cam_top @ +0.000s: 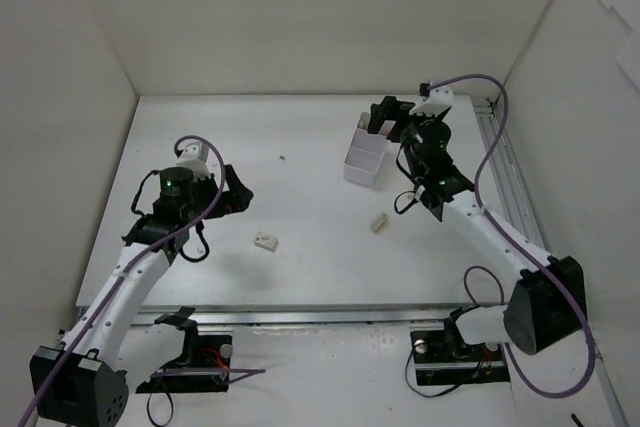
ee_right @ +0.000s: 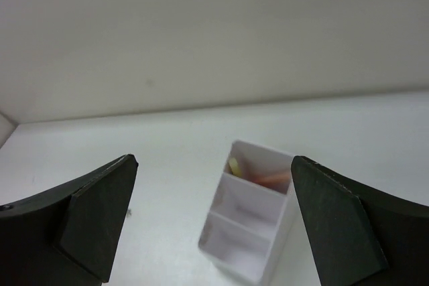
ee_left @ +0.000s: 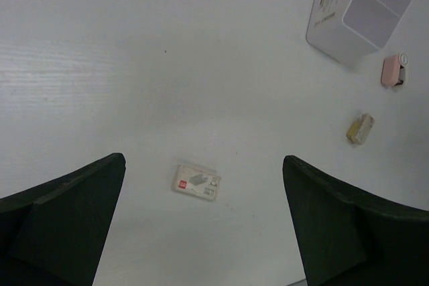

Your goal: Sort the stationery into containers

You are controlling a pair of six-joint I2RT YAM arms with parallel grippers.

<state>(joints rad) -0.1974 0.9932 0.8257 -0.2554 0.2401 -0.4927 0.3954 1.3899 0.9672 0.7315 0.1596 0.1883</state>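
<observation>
My left tool and right tool are wide open, empty. The small flat red-marked block, left of the white plastic box, lies under my left tool.

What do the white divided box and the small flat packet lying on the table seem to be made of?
The white divided box looks like thin moulded plastic with a matt finish. Its walls and dividers are even, and light seems to glow through them. The flat packet is probably a clear plastic case with a printed label, judging by its pale glossy border and red mark. It is too small to be sure.
</observation>
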